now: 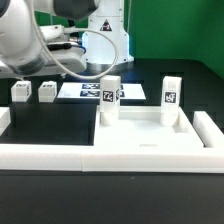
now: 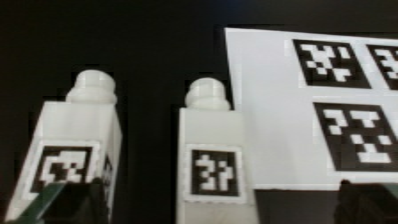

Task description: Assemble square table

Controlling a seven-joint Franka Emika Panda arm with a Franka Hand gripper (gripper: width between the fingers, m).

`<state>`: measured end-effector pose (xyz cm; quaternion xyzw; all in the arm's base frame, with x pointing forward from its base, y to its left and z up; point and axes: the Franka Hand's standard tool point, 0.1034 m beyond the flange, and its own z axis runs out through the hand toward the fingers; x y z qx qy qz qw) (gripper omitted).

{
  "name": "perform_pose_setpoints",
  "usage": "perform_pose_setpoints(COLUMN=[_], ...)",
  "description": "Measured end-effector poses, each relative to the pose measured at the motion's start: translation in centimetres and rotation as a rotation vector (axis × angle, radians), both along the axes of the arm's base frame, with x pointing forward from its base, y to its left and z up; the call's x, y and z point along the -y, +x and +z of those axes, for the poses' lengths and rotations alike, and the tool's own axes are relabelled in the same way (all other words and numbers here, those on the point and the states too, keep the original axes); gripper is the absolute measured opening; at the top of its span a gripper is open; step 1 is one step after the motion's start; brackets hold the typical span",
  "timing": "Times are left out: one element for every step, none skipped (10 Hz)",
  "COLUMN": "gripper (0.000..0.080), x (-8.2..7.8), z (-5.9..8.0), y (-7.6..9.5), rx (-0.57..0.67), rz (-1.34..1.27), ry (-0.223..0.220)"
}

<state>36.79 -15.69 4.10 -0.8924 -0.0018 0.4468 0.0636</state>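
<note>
White arm, rounded glossy segments, black joint bands; pale cable looping off it.

Black table: tabletop, two legs, marker board

1. The tabletop: plain white.
2. Its ten o'clock leg and two o'clock leg: white, each with a black-and-white patterned tag.
3. The marker board: white, printed with black tags.
4. The table: black.
</note>
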Motion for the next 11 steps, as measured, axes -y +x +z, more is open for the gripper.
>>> perform_pose_setpoints(gripper=[0.0649,0.0649,0.0649,0.0649,0.0649,0.0649,0.0649,0.0649,0.0649,0.0649,0.0649], x=[-0.1,-0.4,-0.9,-1.4,-1.7,-1.8,-1.9,-1.9,-1.9,-2.1,-2.2], z=[-0.7,-1.0,-1.4,-1.8,-2.0,-2.2,-2.6,-2.8,-3.1,-3.3,-3.3], y=[-0.1,-0.2,-0.7,-0.7,-0.6,-0.6,-0.8,-0.9,-1.2,-1.3,-1.3], rx=[0.006,-0.001,-0.025,-0.026,-0.025,-0.026,-0.03,-0.034,-0.04,-0.046,-0.046], rz=[0.005,0.004,-0.005,0.005,0.015,0.019,0.022,0.025,0.028,0.033,0.038], ry=[-0.003,-0.004,-0.014,-0.013,-0.011,-0.009,-0.007,-0.002,0.002,0.003,0.007])
